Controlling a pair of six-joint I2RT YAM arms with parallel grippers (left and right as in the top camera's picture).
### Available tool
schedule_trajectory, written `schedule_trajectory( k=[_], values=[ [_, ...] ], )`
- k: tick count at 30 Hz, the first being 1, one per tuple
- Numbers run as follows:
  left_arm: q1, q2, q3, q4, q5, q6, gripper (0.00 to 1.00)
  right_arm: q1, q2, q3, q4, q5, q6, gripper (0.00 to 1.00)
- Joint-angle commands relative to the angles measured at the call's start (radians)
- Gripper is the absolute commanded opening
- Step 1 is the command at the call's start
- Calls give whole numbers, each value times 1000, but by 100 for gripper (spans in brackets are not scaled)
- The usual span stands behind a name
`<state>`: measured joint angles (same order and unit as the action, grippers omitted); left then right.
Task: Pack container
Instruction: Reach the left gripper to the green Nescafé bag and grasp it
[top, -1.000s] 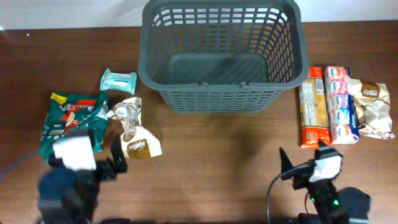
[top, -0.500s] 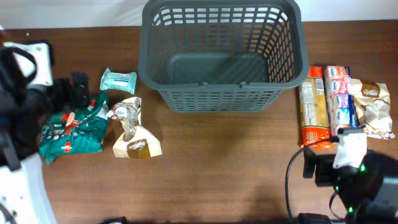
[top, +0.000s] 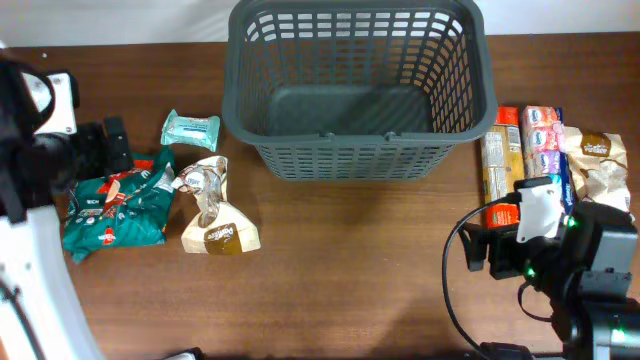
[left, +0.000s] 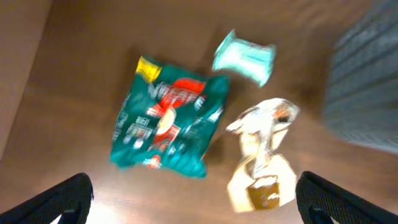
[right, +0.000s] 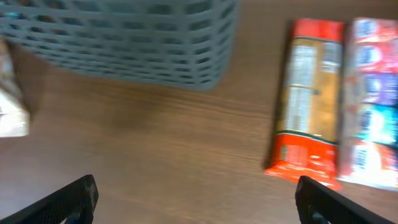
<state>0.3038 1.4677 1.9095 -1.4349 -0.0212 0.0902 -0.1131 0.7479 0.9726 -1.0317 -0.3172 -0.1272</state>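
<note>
The container, a large dark grey lattice basket (top: 350, 150), stands empty at the back centre; it also shows in the left wrist view (left: 367, 87) and the right wrist view (right: 124, 37). My left gripper (top: 105, 148) is open and empty, above the table beside a green snack pack (top: 115, 200). The left wrist view (left: 199, 202) shows that green pack (left: 168, 121) below its jaws. My right gripper (top: 478, 252) is open and empty, just left of an orange pack (top: 505, 180). In the right wrist view (right: 199, 199) the orange pack (right: 308, 106) lies ahead on the right.
A light blue pack (top: 190, 130) and a cream-and-brown pack (top: 212, 215) lie left of the basket. A multicoloured pack (top: 548, 160) and a brown-and-white pack (top: 598, 170) lie right of the orange one. Both wrist views are blurred.
My left arm swung from the table's front to the far left, over the green pack. My right arm rose slightly, staying beside the orange pack.
</note>
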Motion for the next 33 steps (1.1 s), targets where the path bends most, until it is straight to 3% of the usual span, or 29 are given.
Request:
schedule_trajectory(
  k=[1,9,15,16,20,33],
  values=[
    [24,117,-10,-34,-121,13,99,9,22,16,-2,-98,39,99],
    [112,393,-20,-60,-126,106,100,9,78,16,-13,-97,130,99],
    [147,497,-20,-45,-60,106,89,9,123,16,-13,-94,129,99],
    [139,517,-22,-42,-54,107,80,9,136,16,-12,-94,129,99],
    [100,534,-44,-10,-72,134,86,9,170,16,-12,-95,130,99],
    [-11,534,-239,140,-273,138,87,9,241,16,0,-94,130,99]
  ],
)
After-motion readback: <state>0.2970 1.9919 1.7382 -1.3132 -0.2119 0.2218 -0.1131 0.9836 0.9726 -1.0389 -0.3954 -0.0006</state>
